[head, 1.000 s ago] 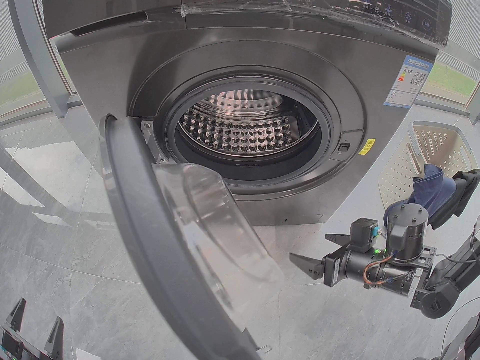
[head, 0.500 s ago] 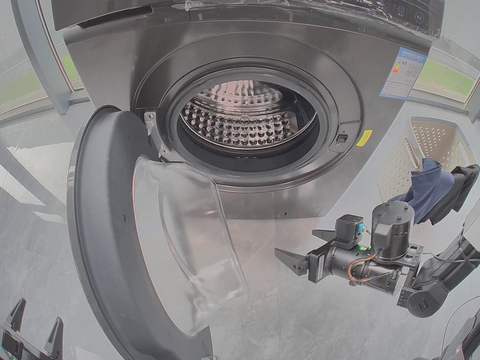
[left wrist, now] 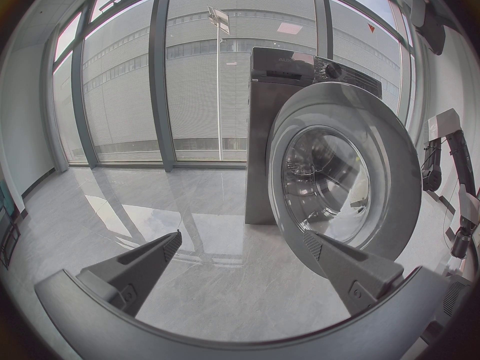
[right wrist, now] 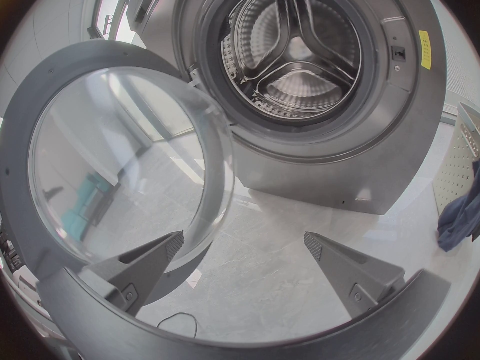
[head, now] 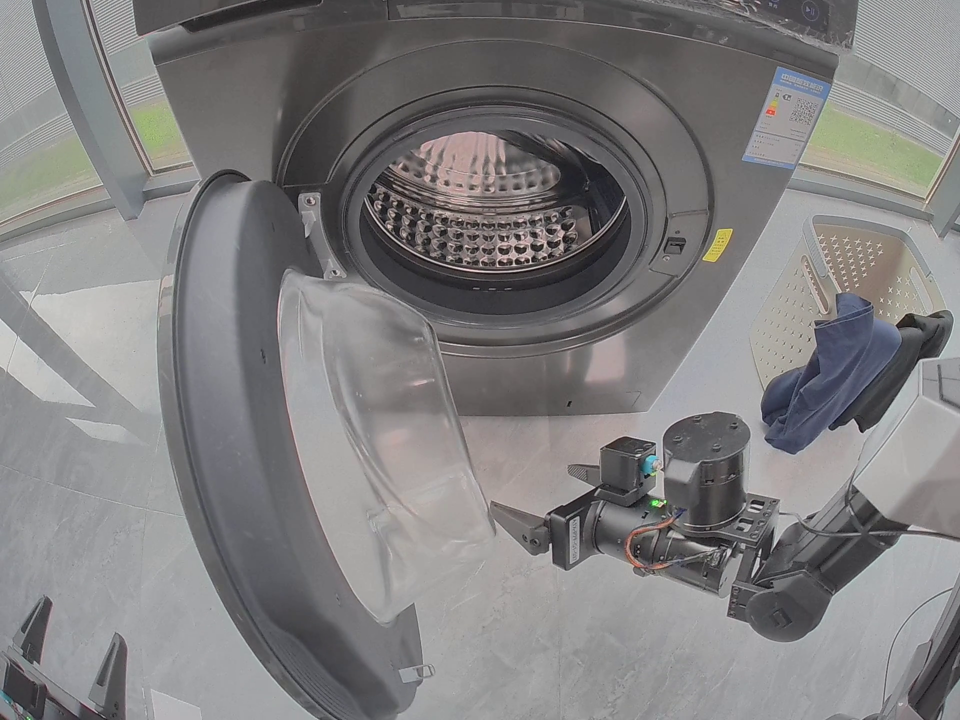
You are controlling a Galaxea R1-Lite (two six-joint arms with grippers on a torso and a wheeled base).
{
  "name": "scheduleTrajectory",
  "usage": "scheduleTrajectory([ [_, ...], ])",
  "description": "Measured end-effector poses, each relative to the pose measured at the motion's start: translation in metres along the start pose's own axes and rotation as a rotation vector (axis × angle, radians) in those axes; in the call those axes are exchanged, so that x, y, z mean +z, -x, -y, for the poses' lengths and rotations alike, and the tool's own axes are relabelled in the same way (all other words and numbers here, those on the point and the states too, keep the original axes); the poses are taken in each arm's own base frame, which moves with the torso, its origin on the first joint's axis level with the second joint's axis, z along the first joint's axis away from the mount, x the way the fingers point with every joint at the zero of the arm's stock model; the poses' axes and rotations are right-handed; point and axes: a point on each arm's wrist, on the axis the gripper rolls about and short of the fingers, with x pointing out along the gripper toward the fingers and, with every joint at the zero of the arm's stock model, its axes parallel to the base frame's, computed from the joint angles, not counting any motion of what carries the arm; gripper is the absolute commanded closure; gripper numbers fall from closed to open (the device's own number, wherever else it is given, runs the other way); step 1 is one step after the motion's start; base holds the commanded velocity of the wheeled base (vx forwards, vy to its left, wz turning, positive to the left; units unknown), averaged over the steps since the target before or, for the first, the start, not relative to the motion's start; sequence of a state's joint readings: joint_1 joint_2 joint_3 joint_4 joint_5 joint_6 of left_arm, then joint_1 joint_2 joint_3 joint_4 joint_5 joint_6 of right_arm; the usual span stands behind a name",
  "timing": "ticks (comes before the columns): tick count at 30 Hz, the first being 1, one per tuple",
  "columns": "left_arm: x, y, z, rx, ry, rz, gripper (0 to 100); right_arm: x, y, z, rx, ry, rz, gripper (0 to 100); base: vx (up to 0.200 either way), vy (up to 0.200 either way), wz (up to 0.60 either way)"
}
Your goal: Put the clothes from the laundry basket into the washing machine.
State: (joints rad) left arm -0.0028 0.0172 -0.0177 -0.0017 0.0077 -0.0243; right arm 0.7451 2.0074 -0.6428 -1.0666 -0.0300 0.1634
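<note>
**A:** Right gripper (head: pixel 540 500)?

**B:** Fingers spread wide, nothing held. It hangs low over the floor (head: pixel 100 452) in front of the washing machine (head: pixel 250 112), toward the machine's right front corner. Its tips point at the open door (head: pixel 230 432).

**A:** Touching the door?

**B:** Cannot tell. The lower fingertip sits close to the edge of the door's glass bulge (head: pixel 380 422).

**A:** Left gripper (left wrist: pixel 242 236)?

**B:** Also spread wide and holding nothing. It is low and well out from the machine's left side, facing the outer face of the swung-out door.

**A:** The door itself?

**B:** Hinged on the machine's left and standing wide open, with the glass bulge turned toward the right gripper. The drum (head: pixel 490 232) is open to view, showing a perforated steel wall and three ribs.

**A:** The clothes?

**B:** At the laundry basket (head: pixel 790 322), which stands on the floor just right of the machine, near its front corner. A blue garment (head: pixel 830 372) drapes over the basket's near rim and hangs down the outside. A black garment (head: pixel 915 342) lies against it, on the side farther from the machine.

**A:** Surroundings?

**B:** Grey tiled floor all round. Tall windows (left wrist: pixel 120 91) stand behind the machine and to its left.
</note>
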Motion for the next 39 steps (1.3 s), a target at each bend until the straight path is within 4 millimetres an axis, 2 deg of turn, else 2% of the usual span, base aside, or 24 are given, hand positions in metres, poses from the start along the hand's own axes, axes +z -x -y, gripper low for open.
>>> scheduleTrajectory([
  [6,0.0,0.0,0.0,0.0,0.0,0.0,0,0.001,-0.008,-0.019,0.06,-0.011,0.04,0,0.0,0.0,0.0],
  [12,0.0,0.0,0.0,0.0,0.0,0.0,0,0.005,-0.012,-0.021,0.065,-0.022,0.059,0,0.0,0.0,0.0],
  [20,0.0,0.0,0.0,0.0,0.0,0.0,0,0.014,-0.023,-0.02,0.059,-0.025,0.092,0,-0.15,0.0,0.0],
  [29,0.0,0.0,0.0,0.0,0.0,0.0,0,0.019,-0.054,-0.027,0.069,-0.022,0.136,0,0.0,0.0,0.0],
  [39,0.0,0.0,0.0,0.0,0.0,0.0,0,0.029,-0.092,-0.051,0.107,-0.011,0.178,0,0.0,0.0,0.0],
])
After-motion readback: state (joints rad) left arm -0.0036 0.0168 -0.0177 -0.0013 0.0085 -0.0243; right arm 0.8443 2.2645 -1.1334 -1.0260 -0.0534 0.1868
